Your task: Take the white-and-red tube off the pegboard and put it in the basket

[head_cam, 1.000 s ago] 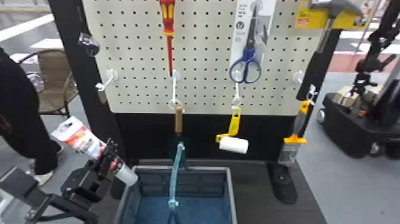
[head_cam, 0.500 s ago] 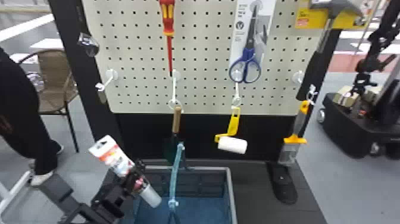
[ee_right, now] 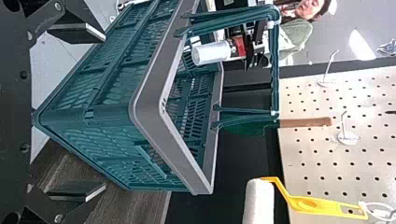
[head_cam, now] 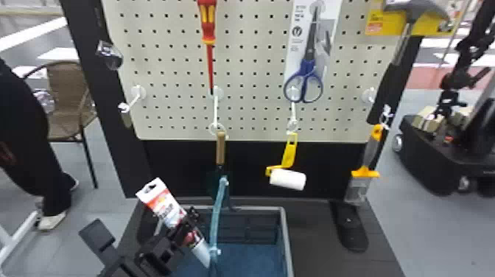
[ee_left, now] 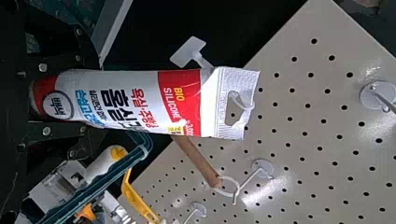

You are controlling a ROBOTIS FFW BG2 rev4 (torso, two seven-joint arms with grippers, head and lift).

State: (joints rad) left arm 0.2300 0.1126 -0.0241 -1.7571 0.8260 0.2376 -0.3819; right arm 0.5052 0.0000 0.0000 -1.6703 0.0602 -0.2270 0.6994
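At the left, your left gripper [head_cam: 186,228] is closed around the white-and-red tube [head_cam: 164,207], off the pegboard [head_cam: 250,73]. The tube is tilted, its white cap end lower and to the right, by the left part of the basket [head_cam: 286,239]. Rightward, on the far side, hang a screwdriver [head_cam: 208,22], a wooden-handled trowel [head_cam: 220,147], scissors [head_cam: 306,70], a paint roller [head_cam: 287,179], a scraper [head_cam: 365,173] and a hammer [head_cam: 414,13]. Your right gripper [ee_right: 100,111] stands wide, holding nothing, facing the basket.
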